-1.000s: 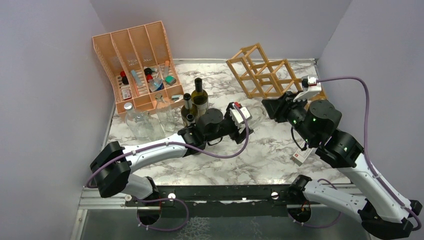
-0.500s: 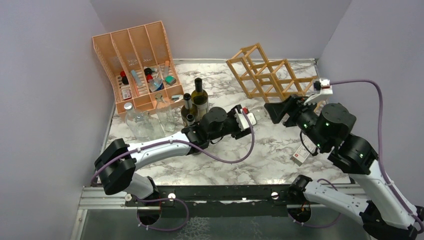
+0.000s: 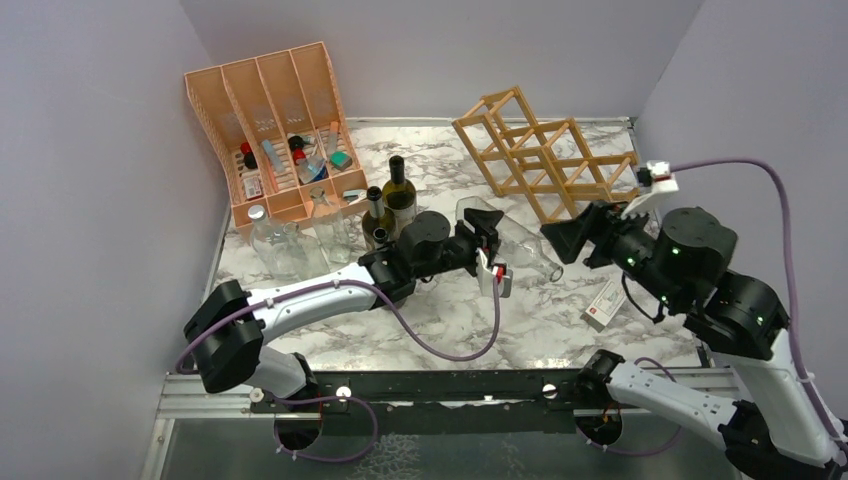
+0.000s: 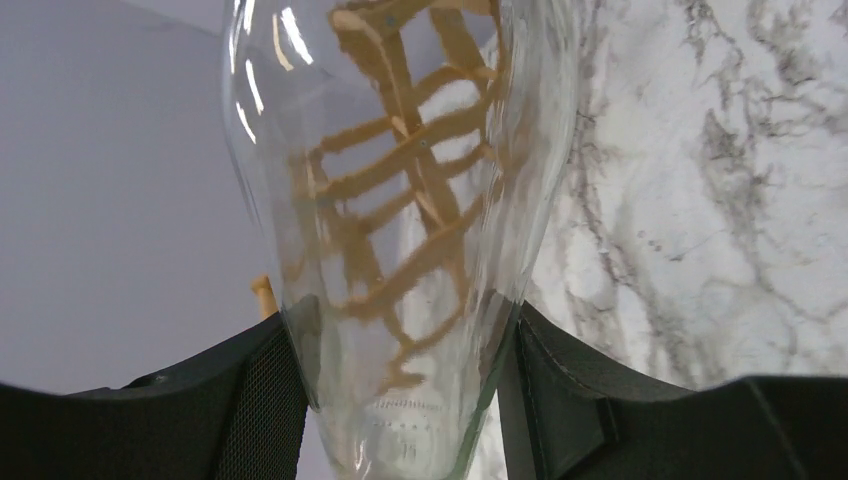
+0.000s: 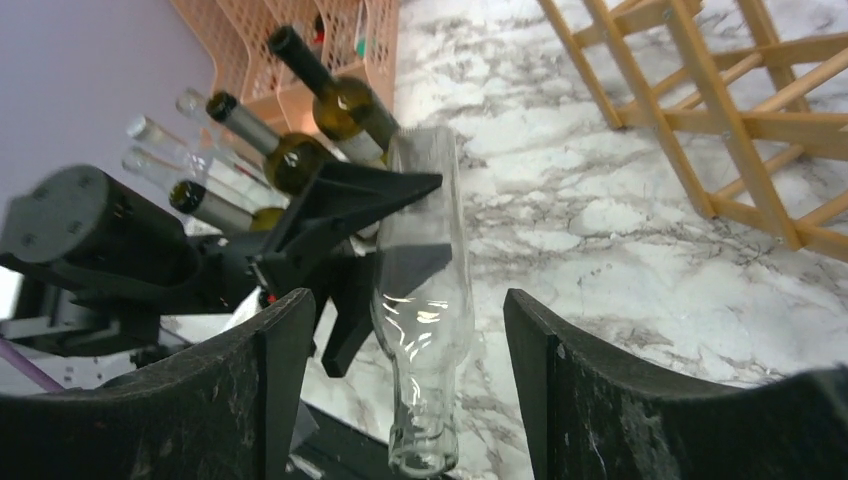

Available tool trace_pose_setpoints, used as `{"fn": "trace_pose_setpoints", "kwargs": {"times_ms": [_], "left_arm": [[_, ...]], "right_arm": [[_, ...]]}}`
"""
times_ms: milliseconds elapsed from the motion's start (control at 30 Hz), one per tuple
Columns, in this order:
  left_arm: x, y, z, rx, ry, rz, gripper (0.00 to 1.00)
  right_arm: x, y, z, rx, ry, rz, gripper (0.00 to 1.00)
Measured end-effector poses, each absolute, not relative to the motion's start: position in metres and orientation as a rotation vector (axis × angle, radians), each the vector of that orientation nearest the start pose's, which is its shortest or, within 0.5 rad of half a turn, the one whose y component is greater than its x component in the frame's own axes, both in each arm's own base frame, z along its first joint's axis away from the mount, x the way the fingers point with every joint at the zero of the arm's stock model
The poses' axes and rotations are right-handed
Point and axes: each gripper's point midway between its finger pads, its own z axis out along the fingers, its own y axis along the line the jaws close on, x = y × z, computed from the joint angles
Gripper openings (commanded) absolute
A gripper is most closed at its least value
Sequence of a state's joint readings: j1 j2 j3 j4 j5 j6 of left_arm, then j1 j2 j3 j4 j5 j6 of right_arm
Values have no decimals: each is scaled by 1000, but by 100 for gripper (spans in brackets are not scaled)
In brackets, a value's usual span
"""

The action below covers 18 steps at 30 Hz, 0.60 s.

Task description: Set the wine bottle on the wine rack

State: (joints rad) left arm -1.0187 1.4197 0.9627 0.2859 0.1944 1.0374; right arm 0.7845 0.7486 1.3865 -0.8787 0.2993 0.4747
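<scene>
Bright even light, soft shadows, glare on wine bottle (image 4: pixel 400 200) (blurred close-up)

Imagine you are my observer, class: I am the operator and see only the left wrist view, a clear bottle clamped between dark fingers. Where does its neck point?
Observer: The left gripper holds the clear bottle by its body, with the neck pointing toward the right arm.
Operator: Is the right gripper holding it too?
Observer: No. The right gripper is open, with its fingers either side of the neck and apart from the glass.
Operator: Where is the wine rack?
Observer: The wine rack stands at the far right of the table, beyond the right gripper.
</scene>
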Motion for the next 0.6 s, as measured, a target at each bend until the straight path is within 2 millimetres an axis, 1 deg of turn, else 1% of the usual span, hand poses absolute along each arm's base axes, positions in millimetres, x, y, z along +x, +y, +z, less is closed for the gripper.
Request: {"fn": "trace_pose_setpoints", "kwargs": {"times_ms": [100, 167, 233, 267, 300, 400, 500, 600], "left_arm": [[248, -404, 275, 1594, 631, -68, 0], [247, -403, 285, 1605, 572, -26, 0], [246, -402, 294, 1621, 518, 13, 0], [245, -402, 294, 1632, 498, 26, 0], [245, -401, 299, 1640, 477, 46, 0], [245, -401, 299, 1673, 440, 73, 0], [244, -401, 298, 1706, 409, 100, 0], [244, -400, 296, 1730, 387, 121, 0]], "right_arm": [[184, 144, 374, -126, 1919, 602, 74], [185, 151, 360, -157, 1963, 595, 75], [186, 158, 342, -192, 2013, 588, 76], [185, 160, 335, -202, 2031, 588, 77], [185, 164, 329, -217, 2044, 599, 77], [181, 170, 311, -255, 2088, 616, 77], [180, 177, 299, -279, 2122, 628, 77], [182, 182, 289, -292, 2147, 626, 73]]}}
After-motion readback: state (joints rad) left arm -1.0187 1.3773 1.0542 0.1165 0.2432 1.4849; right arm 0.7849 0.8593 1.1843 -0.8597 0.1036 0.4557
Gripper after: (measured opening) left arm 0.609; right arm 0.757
